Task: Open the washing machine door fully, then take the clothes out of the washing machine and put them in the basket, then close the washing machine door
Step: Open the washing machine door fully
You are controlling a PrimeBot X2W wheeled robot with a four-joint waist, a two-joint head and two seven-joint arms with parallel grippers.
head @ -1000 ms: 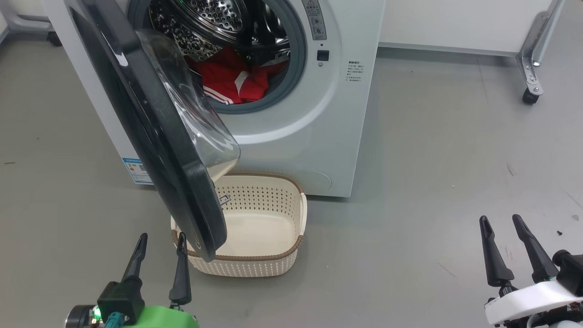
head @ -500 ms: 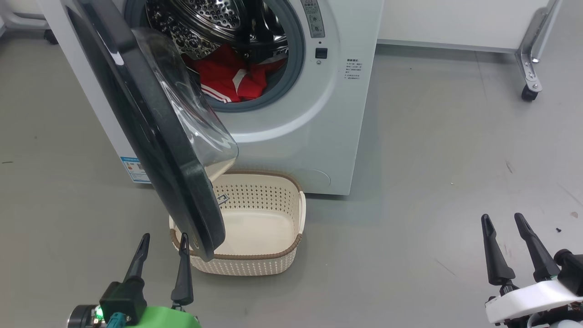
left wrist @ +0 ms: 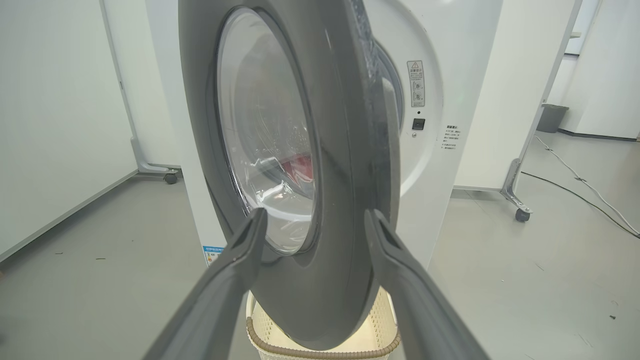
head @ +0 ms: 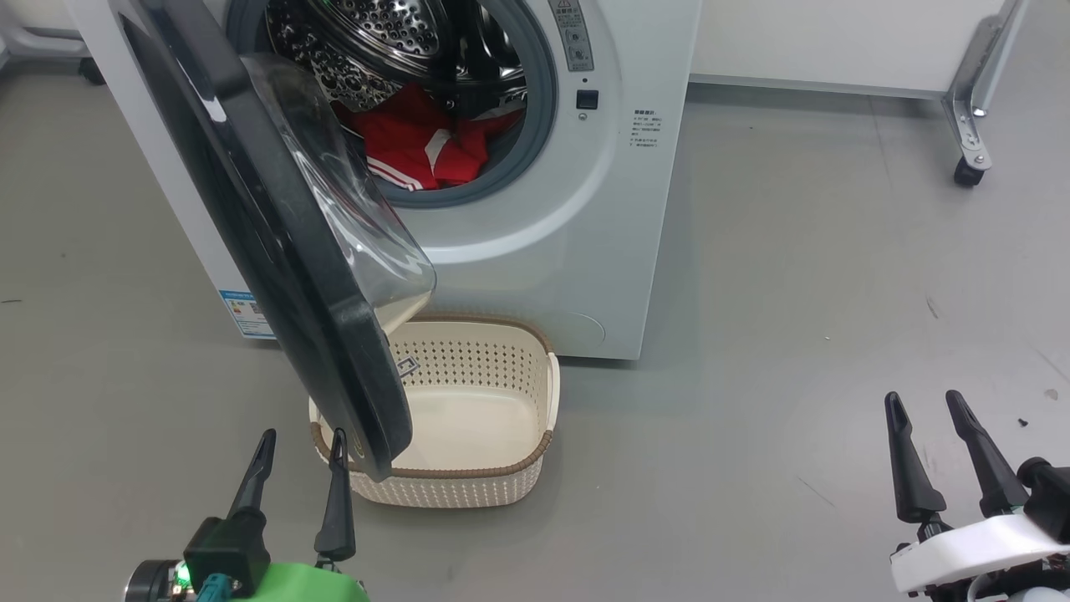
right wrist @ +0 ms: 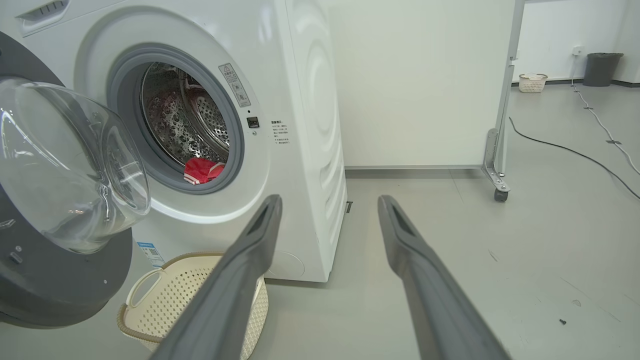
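Black-rimmed round glass washing machine door (head: 276, 251) is standing half-open over the cream perforated basket (head: 518, 456); left gripper (head: 303, 436) and right gripper (head: 923, 397) are hanging released, empty. Best: left gripper pushing the rim's free edge outward, slowly.

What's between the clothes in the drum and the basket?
The door, only part open, hangs over the basket's left side, its glass bowl jutting between the red clothes and the basket. The basket's right side looks clear from above. The open left gripper sits beside the door's lower edge.
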